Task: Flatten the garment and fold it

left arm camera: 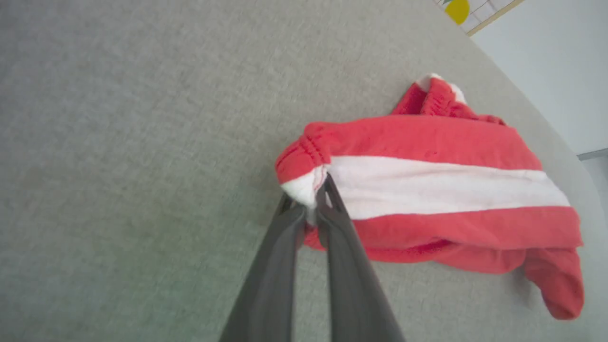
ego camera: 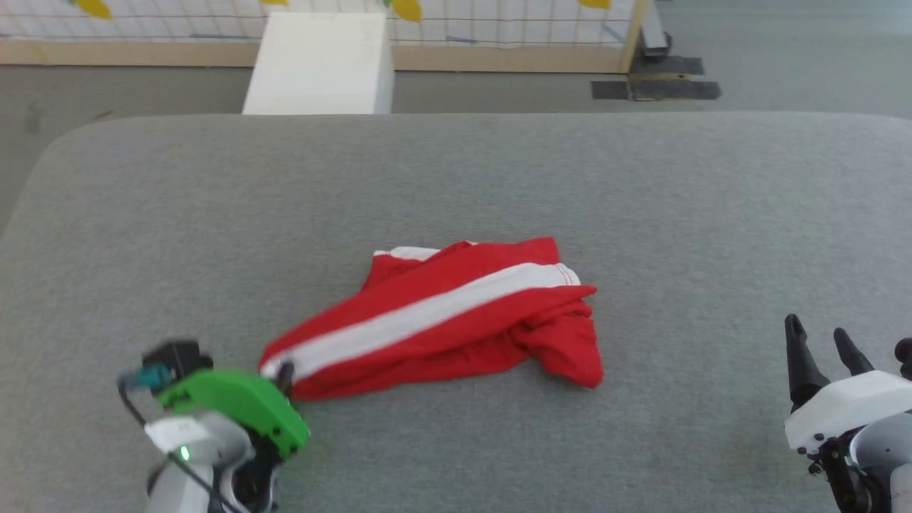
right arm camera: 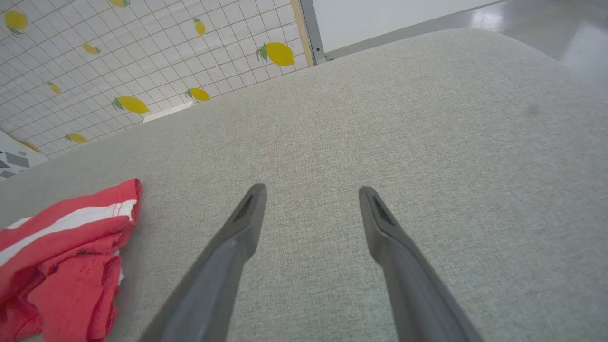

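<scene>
- Garment (ego camera: 442, 320): lies crumpled near the middle of the grey table (ego camera: 641, 199), a little toward the robot's left. It is doubled over itself and not flat.
- Handling, as judged: thin, soft and light. It will likely sag, crease and trail from any single hold, and may drag on the table's textured cover. Neither fragile nor slippery.
- Long axis: in the head view it runs from near left to far right, along the white stripe (ego camera: 427, 313). The gathered edge points at the left gripper. The stitched hem (ego camera: 566, 274) points away to the right, with loose folds bunched below it.
- Left gripper (left arm camera: 311, 204): clenched on the gathered edge where the stripe ends.
- Right gripper (right arm camera: 311, 190): released, jaws apart, over bare table well apart from the cloth.
- Recommended second hold: the hem corner at the stripe's far end, so tension runs along the long axis.
</scene>
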You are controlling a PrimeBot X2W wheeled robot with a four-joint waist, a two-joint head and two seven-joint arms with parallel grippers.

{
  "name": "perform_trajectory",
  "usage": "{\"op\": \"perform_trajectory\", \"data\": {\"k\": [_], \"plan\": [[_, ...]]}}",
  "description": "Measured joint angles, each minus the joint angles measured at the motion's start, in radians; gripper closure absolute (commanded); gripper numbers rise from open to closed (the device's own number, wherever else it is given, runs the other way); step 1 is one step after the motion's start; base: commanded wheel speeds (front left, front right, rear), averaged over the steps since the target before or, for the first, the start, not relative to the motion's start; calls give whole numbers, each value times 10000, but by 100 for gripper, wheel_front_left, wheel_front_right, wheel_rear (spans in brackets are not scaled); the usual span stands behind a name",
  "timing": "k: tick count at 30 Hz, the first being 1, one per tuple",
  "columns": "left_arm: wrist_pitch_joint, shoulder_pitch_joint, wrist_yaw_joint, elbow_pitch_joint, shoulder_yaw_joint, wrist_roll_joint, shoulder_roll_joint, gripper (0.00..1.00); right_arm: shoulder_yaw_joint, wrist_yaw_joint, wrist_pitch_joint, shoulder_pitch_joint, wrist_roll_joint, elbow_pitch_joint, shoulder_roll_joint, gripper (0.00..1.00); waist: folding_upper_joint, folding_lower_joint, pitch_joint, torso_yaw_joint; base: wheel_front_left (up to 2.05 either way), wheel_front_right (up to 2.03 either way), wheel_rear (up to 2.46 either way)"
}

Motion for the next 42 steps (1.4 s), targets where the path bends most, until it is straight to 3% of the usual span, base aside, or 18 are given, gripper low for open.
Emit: {"op": "perform_trajectory", "data": {"k": [1,2,3,6,10,12,15,24,31,36,37,39,42], "plan": [[-13,183,4,155,71,-196,-81,87,0,0,8,5,-4,-8,2,0,0,0,-8,93,0,0,0],[-27,283,-15,291,63,-247,-138,53,-2,0,33,7,-12,-13,0,0,0,0,-17,187,0,0,0],[-107,308,-42,362,96,-265,-198,0,27,0,67,10,-36,-21,2,0,0,0,-24,257,0,0,0],[-800,270,-276,286,293,-462,-345,0,132,0,159,12,-127,-71,0,0,1,0,-52,478,0,0,0],[-2842,253,-652,-558,518,150,-219,0,765,0,468,-62,-314,-240,0,0,0,0,-158,640,0,0,0],[-4111,286,-681,-1058,541,1022,67,0,1227,0,796,-298,-372,-293,2,0,0,0,-184,687,0,0,0],[-5131,589,-579,-1419,449,1881,265,0,1990,0,1649,-908,-558,-201,-2,0,0,0,-144,752,0,0,0],[-5480,1223,-407,-1622,-351,2566,-244,0,3760,0,4750,-3679,-2021,1747,10,0,0,0,408,1110,0,0,0],[-5465,955,-468,-1417,-721,2569,-385,0,4098,0,5016,-4734,-2805,3463,-25,0,0,0,952,1647,0,0,0],[-5465,756,-522,-1264,-786,2562,-418,0,4217,0,4579,-4964,-2888,4132,-17,0,0,0,1245,1942,0,0,0],[-5463,746,-531,-1243,-807,2562,-416,0,4220,0,4491,-5024,-2890,4194,-19,18,0,0,1279,1970,0,0,0],[-5448,702,-600,-1181,-872,2562,-408,0,4251,0,4249,-5155,-2888,4353,-19,100,0,0,1338,2003,0,0,0],[-5409,583,-610,-1131,-918,2562,-395,0,4211,2,3944,-5191,-2780,4498,36,100,0,0,1320,1938,0,0,0]]}}
